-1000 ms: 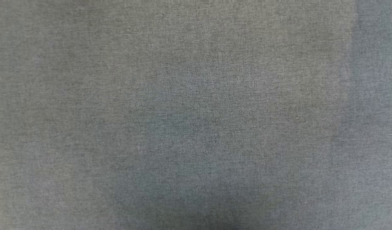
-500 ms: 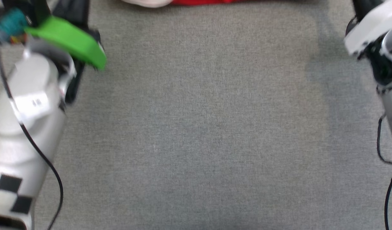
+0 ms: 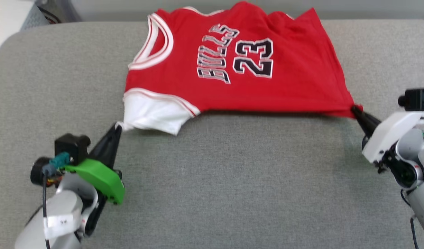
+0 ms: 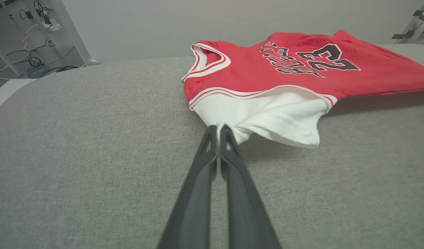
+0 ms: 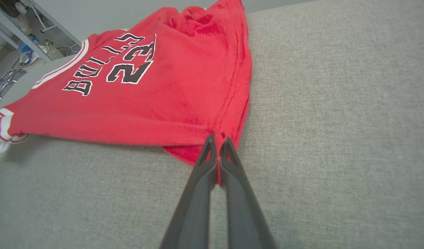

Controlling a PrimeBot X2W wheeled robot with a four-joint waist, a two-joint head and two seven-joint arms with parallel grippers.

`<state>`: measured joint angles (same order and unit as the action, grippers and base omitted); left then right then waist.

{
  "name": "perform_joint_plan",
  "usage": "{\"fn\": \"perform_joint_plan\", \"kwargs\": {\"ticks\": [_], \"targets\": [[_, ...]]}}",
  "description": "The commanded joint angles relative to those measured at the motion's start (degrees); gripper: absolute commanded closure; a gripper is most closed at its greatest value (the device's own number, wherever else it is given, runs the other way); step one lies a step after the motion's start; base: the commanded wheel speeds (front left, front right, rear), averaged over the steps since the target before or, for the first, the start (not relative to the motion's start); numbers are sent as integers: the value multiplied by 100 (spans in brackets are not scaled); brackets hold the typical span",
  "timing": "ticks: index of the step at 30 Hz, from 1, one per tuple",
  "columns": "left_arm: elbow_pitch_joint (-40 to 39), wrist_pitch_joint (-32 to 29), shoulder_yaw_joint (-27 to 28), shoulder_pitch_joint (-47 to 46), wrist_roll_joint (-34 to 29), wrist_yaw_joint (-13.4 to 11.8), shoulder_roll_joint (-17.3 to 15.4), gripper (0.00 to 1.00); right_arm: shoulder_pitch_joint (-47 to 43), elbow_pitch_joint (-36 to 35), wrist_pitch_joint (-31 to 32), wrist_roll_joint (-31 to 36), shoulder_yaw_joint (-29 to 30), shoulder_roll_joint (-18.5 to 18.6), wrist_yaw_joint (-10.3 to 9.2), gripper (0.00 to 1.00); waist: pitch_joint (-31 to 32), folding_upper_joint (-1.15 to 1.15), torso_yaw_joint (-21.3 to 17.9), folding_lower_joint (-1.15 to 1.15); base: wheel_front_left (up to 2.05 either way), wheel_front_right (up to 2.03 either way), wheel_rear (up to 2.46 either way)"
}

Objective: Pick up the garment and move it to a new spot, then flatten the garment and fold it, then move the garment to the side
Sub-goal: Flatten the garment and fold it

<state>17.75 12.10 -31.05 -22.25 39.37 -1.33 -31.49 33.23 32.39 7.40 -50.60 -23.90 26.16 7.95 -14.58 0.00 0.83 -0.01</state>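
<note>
I see red jersey T-shirt point(image 3: 232, 86), white short sleeves, striped trim, black "BULLS 23" print, spread across far half of grey woven fabric surface point(image 3: 232, 190). Left gripper point(image 3: 117, 128): fingers clenched on tip of white sleeve. Right gripper point(image 3: 354, 110): fingers clenched on red hem corner. I note near edge taut between both grips.

The left gripper point(image 3: 118, 128) pointed forward from the lower left, its fingers pressed together on a white sleeve corner of the garment point(image 3: 232, 69). The right gripper point(image 3: 354, 110) angled in from the far right, clamped on the red hem corner. The left arm point(image 3: 60, 211) and right arm point(image 3: 419, 193) were spread wide apart.
</note>
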Motion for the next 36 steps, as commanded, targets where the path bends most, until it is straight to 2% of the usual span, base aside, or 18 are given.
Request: {"fn": "perform_joint_plan", "kwargs": {"ticks": [1, 2, 10, 20, 30, 36], "targets": [[-90, -54, -29, 205, 64, -50, -75, 100, -191, 2, 26, -103, 13, 50, -46, 100, 369, 0, 127, 1, 0, 0, 0], [-347, -242, -142, 592, 120, -81, -193, 100, -539, -25, 101, -318, 73, 97, -46, 100, 575, 0, 153, 1, 0, 0, 0], [-1087, -609, -302, 1484, 338, -172, -544, 100, -1496, -331, 470, -817, 307, 284, -46, 100, 1100, 0, 184, 1, 0, 0, 0], [-1995, -1043, -418, 2442, 734, -232, -1023, 100, -2688, -1082, 1201, -1119, 680, 629, -46, 100, 1569, 0, 188, 1, 0, 0, 0], [-2794, -1525, -624, 3113, 1062, -202, -1464, 100, -3764, -1966, 1928, -1073, 1328, 767, -46, 100, 1752, 0, 176, 1, 0, 0, 0], [-2998, -1339, -414, 2936, 1016, -202, -1551, 100, -3922, -2546, 2187, -902, 1870, 600, -46, 100, 1537, 0, 179, 1, 0, 0, 0]]}}
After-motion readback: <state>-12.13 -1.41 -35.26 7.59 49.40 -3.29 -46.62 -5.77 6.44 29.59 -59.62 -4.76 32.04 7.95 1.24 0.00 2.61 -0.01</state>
